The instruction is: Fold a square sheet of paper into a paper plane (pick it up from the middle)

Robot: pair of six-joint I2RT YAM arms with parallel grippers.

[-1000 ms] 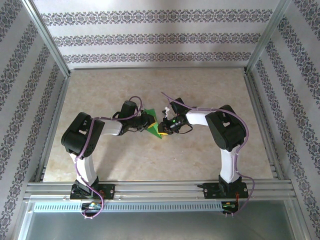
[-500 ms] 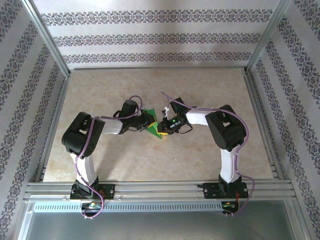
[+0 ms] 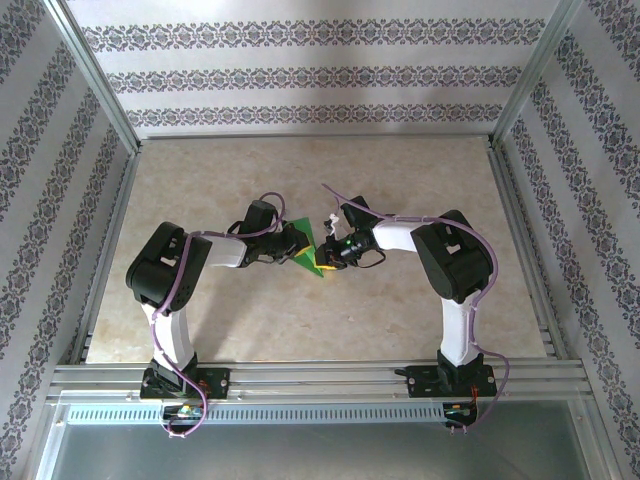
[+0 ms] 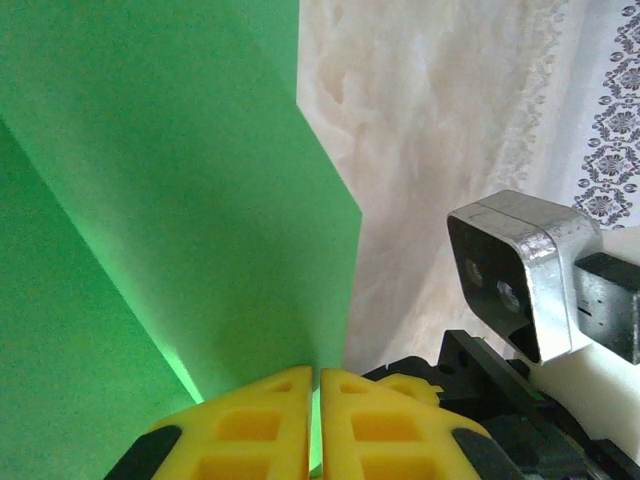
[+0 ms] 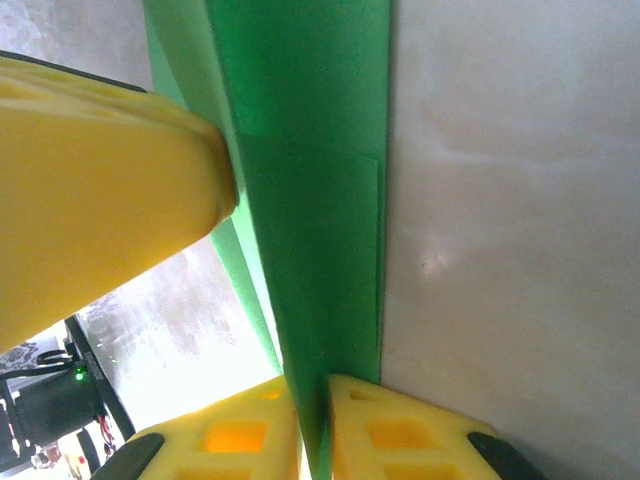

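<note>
Change: Since a second ago my left arm has crept slightly toward the centre. The green sheet (image 3: 306,238) between the wrists looks almost unmoved.
Left end effector (image 4: 315,420): The yellow pads are pressed nearly together on the sheet's near edge, with only a sliver of green showing in the gap.
Right end effector (image 5: 315,425): It is pinched the same way, on a doubled, layered edge where one flap lies over another.
Sheet: It is held between both end effectors at mid-surface. It is partly folded, with a long diagonal crease, and is not yet a dart.
Step in hand: I judge I am steadying the sheet from both sides to set the next fold.
Doing it well: I keep both pinches firm and move the wrists together, so the paper neither buckles nor tears. I line the edges up before pressing, then bring the fold down to sharpen the crease.
Clearance: The right wrist's camera housing (image 4: 525,270) sits just beside my left pads, so I make only small, slow corrections.
Surface (image 4: 420,120): It is pale and marbled, and lies beyond the paper.
</note>
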